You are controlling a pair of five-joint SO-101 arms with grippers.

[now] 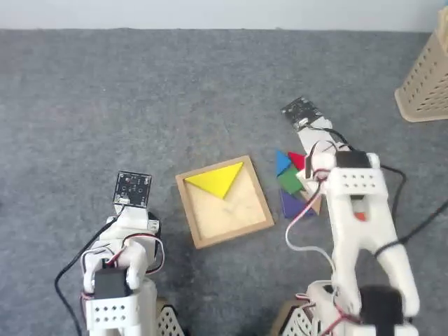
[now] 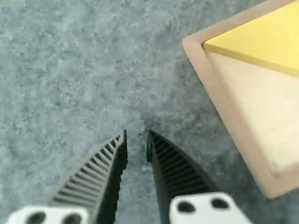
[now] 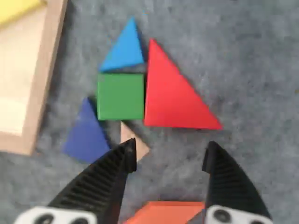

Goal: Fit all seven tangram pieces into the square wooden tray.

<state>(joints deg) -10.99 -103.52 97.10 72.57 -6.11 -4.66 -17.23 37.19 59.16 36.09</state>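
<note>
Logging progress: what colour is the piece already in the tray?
Yellow triangle, clearest in the high view.

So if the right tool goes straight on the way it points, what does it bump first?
Most likely the tan piece, just ahead of the open right tool. How high the tool hangs is unclear.

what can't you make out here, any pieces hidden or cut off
Right wrist view: the orange piece runs off the picture's edge by the right gripper; shape unclear.
Right wrist view: a gripper finger covers part of the tan piece.
High view: the right arm covers parts of the red piece and dark blue piece.
Left wrist view: the tray and yellow triangle are cut by the edge.
</note>
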